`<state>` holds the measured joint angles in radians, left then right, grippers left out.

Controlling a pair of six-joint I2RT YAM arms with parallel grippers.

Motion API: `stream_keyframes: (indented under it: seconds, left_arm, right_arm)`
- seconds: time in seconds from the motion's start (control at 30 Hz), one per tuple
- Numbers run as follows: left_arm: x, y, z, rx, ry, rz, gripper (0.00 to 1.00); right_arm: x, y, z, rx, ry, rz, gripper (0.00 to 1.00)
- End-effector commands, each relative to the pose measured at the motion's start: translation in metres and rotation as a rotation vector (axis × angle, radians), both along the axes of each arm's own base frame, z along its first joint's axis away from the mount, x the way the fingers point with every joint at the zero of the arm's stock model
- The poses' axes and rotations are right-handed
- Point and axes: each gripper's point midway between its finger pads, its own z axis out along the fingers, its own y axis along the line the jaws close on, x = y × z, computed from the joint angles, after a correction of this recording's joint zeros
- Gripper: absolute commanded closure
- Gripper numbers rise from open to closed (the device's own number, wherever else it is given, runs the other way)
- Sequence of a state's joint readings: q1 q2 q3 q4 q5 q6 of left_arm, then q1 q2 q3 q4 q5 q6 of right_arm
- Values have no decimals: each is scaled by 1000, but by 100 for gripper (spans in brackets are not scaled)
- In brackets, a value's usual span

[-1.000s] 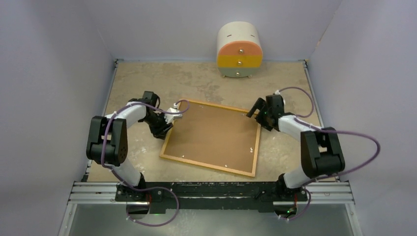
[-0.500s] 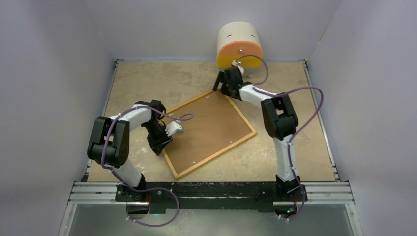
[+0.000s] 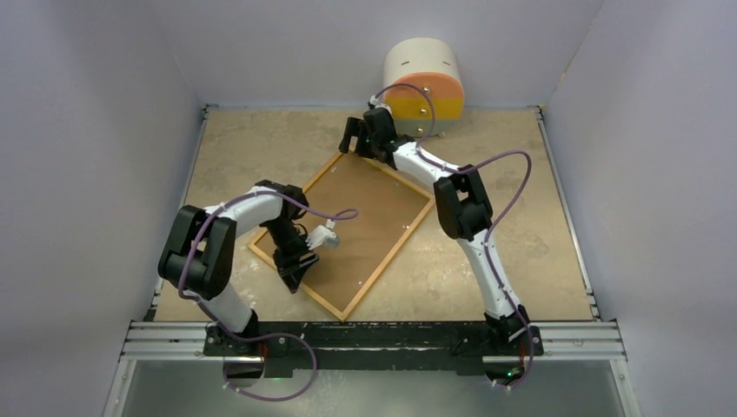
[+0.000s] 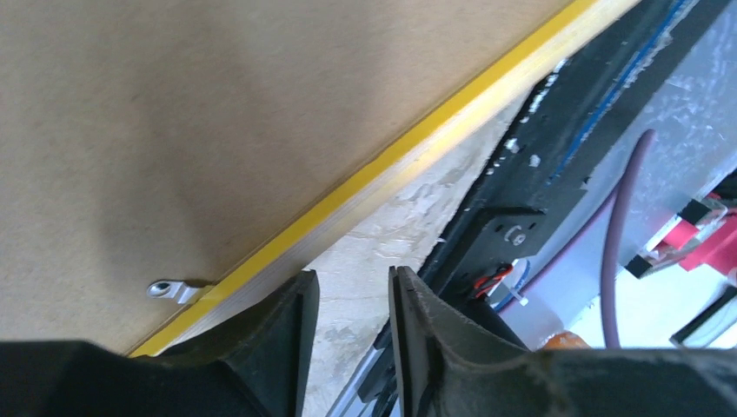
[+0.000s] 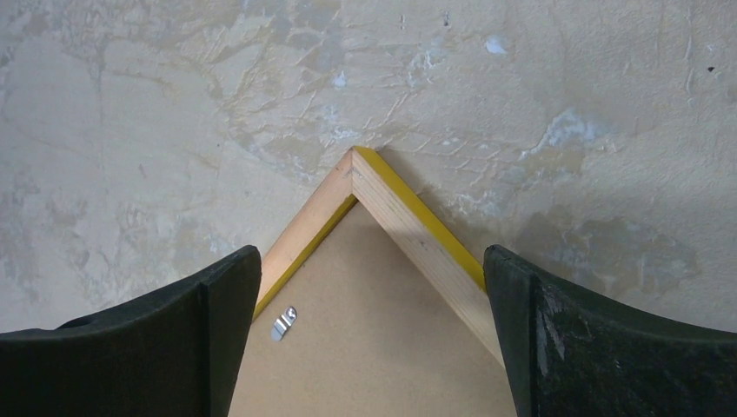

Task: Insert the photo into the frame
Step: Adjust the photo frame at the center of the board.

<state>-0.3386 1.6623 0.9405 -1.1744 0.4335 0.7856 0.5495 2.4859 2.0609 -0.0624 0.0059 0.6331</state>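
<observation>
The top camera looks down over the whole table (image 3: 252, 148). Left wrist views the frame (image 4: 417, 148) closely at its near edge; right wrist, its far corner.

One frame (image 3: 388, 259) lies on the surface (image 3: 261, 148), with one brown backing board (image 3: 365, 217) in it. One small drawer chest (image 3: 423, 78) stands at the back. There are two arms, left (image 3: 204, 252) and right (image 3: 461, 208), each with two fingers (image 4: 291, 339) (image 5: 174, 339). Two purple cables (image 3: 513, 174) show, one per arm. Each wrist view shows one metal clip (image 4: 169, 288) (image 5: 282, 323).

Mottled beige table (image 3: 261, 143) — frame (image 3: 388, 257) face-down, small drawer unit (image 3: 423, 62)
</observation>
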Motion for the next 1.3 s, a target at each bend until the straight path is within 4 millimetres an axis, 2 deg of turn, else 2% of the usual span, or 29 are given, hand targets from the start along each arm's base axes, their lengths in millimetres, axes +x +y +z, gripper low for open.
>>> stream_keyframes:
  seconds: [0.0, 0.1, 0.2, 0.3, 0.37, 0.43, 0.47, 0.53, 0.57, 0.6, 0.67, 0.73, 0.83, 0.97, 1.13, 1.27]
  left_arm:
    - [72, -67, 29, -337, -286, -43, 45]
    - [77, -65, 50, -345, -324, -60, 43]
    - [86, -54, 74, -356, -365, -57, 41]
    - [114, -26, 90, -317, -442, 10, 41]
    - [144, 6, 94, -264, -498, 96, 41]
    - [169, 40, 92, -211, -522, 188, 43]
    - [182, 58, 90, -183, -537, 236, 44]
    - [202, 98, 72, -117, -539, 348, 46]
    - [209, 109, 67, -95, -550, 372, 46]
    - [214, 126, 58, -65, -544, 423, 46]
    - [221, 149, 34, -14, -518, 498, 49]
    - [221, 158, 17, 10, -488, 529, 52]
    - [216, 157, -3, 14, -470, 548, 56]
    - [201, 135, -19, -30, -398, 545, 62]
    - [175, 88, -32, -96, -318, 502, 65]
    - [159, 49, -38, -139, -260, 449, 70]
  right_arm:
    - [-68, 41, 44, 26, 101, 184, 1]
    - [-60, 23, 74, 17, 47, 153, 1]
    - [-65, 6, 89, -23, 52, 137, 1]
    - [-83, -10, 99, -39, 48, 125, 1]
    - [-96, -25, 102, -44, 38, 95, 1]
    - [-119, -40, 103, -42, 53, 84, 1]
    - [-137, -50, 92, -48, 96, 79, 1]
    - [-164, -67, 99, -24, 115, 58, 1]
    - [-177, -75, 98, -21, 129, 51, 1]
    - [-191, -83, 93, -22, 148, 46, 1]
    - [-217, -99, 82, -28, 197, 35, 1]
    - [-243, -111, 68, -29, 248, 36, 1]
    - [-273, -123, 51, 15, 301, 25, 1]
    - [-297, -130, 39, 87, 356, 8, 1]
    - [-303, -140, 35, 116, 370, -27, 1]
    - [-296, -151, 45, 111, 340, -65, 1]
